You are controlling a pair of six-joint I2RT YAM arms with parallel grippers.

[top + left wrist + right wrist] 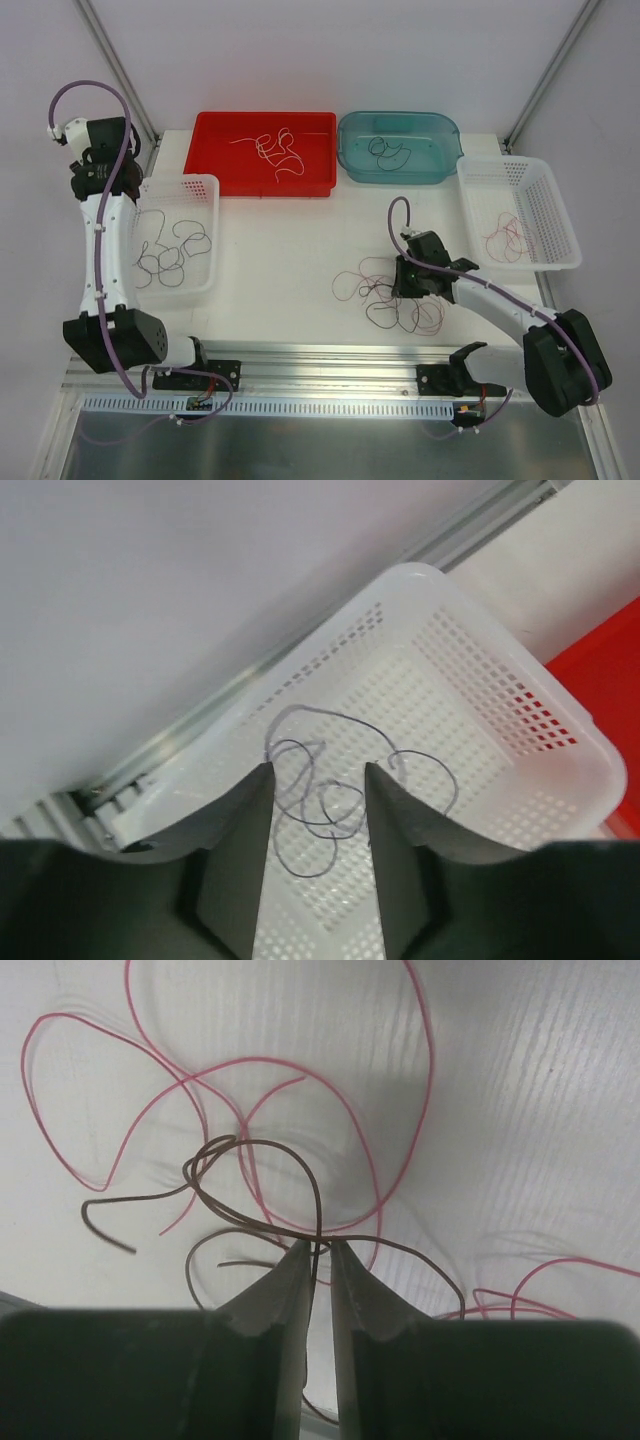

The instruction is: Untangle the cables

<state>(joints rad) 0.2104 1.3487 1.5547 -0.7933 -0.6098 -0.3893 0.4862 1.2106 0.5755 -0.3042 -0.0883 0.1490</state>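
A tangle of thin pink and dark cables [385, 295] lies on the white table right of centre. My right gripper [405, 285] is down in it. In the right wrist view that gripper [320, 1245] has its jaws a narrow gap apart. A dark cable [280, 1150] runs down between them without being pinched, over pink cable loops [432, 1070]. My left gripper [318, 768] hangs open and empty above the left white basket [420, 575]. A dark cable [304, 875] lies coiled on the basket floor below it.
The left white basket [205, 182] holds several dark loops. At the back stand a red tray [210, 150] with white cables and a teal tub [400, 118] with a dark one. A right white basket [520, 165] holds red cables.
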